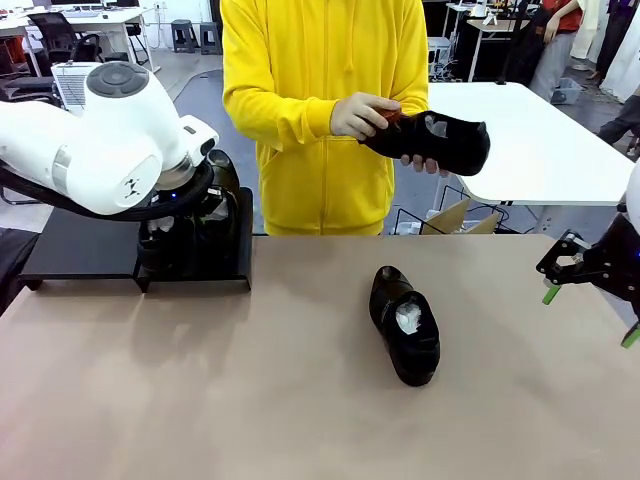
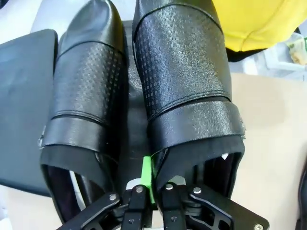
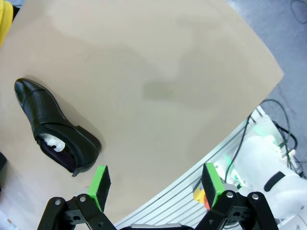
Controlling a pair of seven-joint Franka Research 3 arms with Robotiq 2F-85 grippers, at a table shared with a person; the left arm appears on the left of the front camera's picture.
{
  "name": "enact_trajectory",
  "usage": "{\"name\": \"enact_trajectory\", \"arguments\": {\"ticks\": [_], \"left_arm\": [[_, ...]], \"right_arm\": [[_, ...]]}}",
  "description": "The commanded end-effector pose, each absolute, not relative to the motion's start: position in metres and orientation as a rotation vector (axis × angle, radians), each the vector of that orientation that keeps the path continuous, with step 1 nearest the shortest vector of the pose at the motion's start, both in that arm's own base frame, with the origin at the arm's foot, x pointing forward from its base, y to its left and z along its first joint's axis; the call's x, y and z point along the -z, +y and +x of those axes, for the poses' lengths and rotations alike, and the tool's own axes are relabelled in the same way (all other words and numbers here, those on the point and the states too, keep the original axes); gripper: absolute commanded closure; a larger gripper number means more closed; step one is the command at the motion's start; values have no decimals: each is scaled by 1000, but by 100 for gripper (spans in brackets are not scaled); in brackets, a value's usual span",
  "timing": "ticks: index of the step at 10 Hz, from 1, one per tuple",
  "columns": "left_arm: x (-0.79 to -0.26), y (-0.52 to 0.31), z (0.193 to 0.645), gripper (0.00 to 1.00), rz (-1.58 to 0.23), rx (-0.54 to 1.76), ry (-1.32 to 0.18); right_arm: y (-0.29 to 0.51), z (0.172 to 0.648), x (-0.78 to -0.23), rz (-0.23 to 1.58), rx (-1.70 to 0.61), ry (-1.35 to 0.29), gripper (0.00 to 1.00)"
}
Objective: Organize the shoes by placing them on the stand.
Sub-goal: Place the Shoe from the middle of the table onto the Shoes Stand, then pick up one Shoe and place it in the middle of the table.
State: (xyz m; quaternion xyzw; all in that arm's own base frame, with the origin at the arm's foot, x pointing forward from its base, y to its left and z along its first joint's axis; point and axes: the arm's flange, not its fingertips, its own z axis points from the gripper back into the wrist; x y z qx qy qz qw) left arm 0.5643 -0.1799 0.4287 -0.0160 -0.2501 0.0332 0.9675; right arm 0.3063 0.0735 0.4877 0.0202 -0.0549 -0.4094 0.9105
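My left tool [image 2: 149, 179] sits clenched over the right end of the low black stand [image 1: 80, 250], where a pair of glossy black shoes stands with toes pointing away from the wrist camera. Its green pad [image 2: 146, 177] lies against the side wall of the first shoe [image 2: 187, 81] at the heel opening. It seems to pinch that thin leather edge, though the other finger is hidden inside the shoe. The second shoe [image 2: 86, 81] stands just beside the first, with a narrow strip of stand showing between them.

A third shoe [image 1: 405, 325] lies alone near the middle of the tan table [image 1: 250, 420], toe toward the far side, with crumpled white paper [image 1: 412, 318] showing in its opening. Across the table a person [image 1: 320, 100] in a yellow hooded top holds the fourth shoe [image 1: 440, 140] in the air, one hand [image 1: 358, 115] at its toe end and the other underneath.

My right tool [image 1: 589, 316] hangs released above the table's right edge, its green-tipped fingers spread wide with nothing between them, well apart from the third shoe.
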Motion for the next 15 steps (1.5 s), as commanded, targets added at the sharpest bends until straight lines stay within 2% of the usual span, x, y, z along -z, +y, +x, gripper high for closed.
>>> {"name": "enact_trajectory", "arguments": {"ticks": [1, 4, 8, 9, 15], "left_arm": [[-433, -184, 570, 59, -21, -71, -497], [-433, -183, 566, 2, -14, -72, -500], [-472, -191, 529, 0, -20, -104, -536], [-450, -186, 559, 0, -33, -60, -531], [-450, -186, 559, 0, -33, -60, -531]], "right_arm": [[75, 308, -488, 44, 842, -125, 0], [75, 308, -488, 44, 842, -125, 0], [75, 308, -488, 44, 842, -125, 0], [75, 308, -488, 44, 842, -125, 0], [75, 308, -488, 44, 842, -125, 0]]}}
